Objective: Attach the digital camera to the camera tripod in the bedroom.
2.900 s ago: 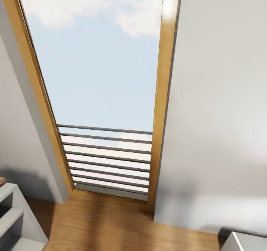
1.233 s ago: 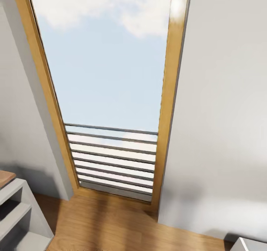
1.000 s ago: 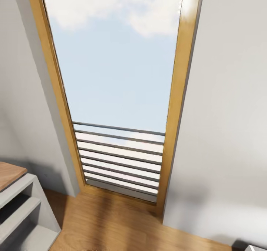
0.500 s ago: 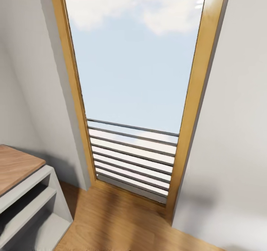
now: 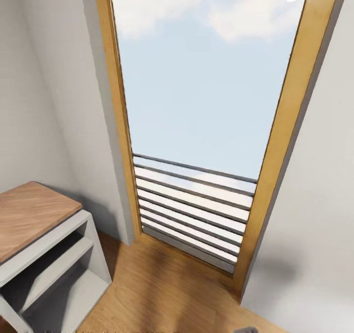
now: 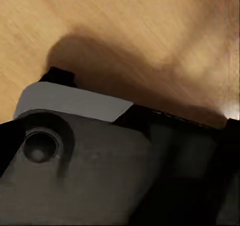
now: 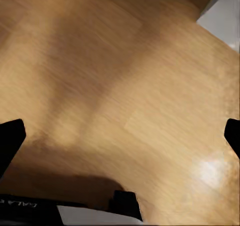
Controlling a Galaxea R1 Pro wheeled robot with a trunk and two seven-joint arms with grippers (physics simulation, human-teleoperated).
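The digital camera and the camera tripod are out of view. In the right wrist view my right gripper point(image 7: 120, 136) hangs open over the light wood floor point(image 7: 130, 85), with its dark fingertips point(image 7: 10, 138) at the two sides and nothing between them. A dark grey housing with a pale grey panel point(image 6: 75, 100) sits close to the lens in the left wrist view and the left gripper's dark fingertips show at the two sides. It looks like part of my own body.
A tall wood-framed window point(image 5: 196, 87) with grey horizontal rails point(image 5: 191, 200) is straight ahead. White walls point(image 5: 319, 200) flank it. A grey open shelf unit with a wooden top point(image 5: 29, 215) stands at the lower left. Wood floor point(image 5: 167, 293) lies between them.
The whole head view has swung, so the window now sits further right. More of the shelf unit and its wooden top shows at the left. The grey corner at lower right has left the view.
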